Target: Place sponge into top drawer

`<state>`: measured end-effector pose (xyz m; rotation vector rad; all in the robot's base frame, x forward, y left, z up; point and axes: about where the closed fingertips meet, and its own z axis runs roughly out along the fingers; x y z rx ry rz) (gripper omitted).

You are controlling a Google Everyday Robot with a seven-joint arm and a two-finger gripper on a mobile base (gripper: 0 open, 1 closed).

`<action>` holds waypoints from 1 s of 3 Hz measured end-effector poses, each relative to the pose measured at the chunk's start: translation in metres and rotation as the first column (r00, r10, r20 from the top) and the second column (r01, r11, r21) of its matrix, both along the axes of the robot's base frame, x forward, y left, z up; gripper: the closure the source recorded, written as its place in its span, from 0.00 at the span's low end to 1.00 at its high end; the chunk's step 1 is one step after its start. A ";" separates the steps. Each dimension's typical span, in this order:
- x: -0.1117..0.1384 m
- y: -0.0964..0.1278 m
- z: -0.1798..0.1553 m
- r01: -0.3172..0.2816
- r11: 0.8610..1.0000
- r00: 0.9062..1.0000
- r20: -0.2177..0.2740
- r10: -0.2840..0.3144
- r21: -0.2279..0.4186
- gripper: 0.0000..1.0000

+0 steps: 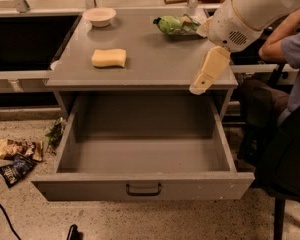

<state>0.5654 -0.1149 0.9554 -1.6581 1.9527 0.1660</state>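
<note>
The pale yellow sponge [109, 58] lies flat on the grey cabinet top [155, 59], left of centre. The top drawer [140, 156] is pulled out wide below it, with a bare grey inside and a small dark handle [143, 189] on its front panel. My gripper [200, 85] hangs from the white arm [250, 11] over the right front corner of the cabinet top, pointing down and to the left. It is well to the right of the sponge and holds nothing that I can see.
A small cream bowl [99, 15] stands at the back left of the top and a green snack bag [176, 25] at the back right. A seated person [290, 49] and a dark chair [290, 169] are at the right. Snack wrappers [17, 156] lie on the floor at the left.
</note>
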 end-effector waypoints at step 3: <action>0.119 0.055 0.001 0.066 0.988 0.992 0.099 -0.080 0.140 0.00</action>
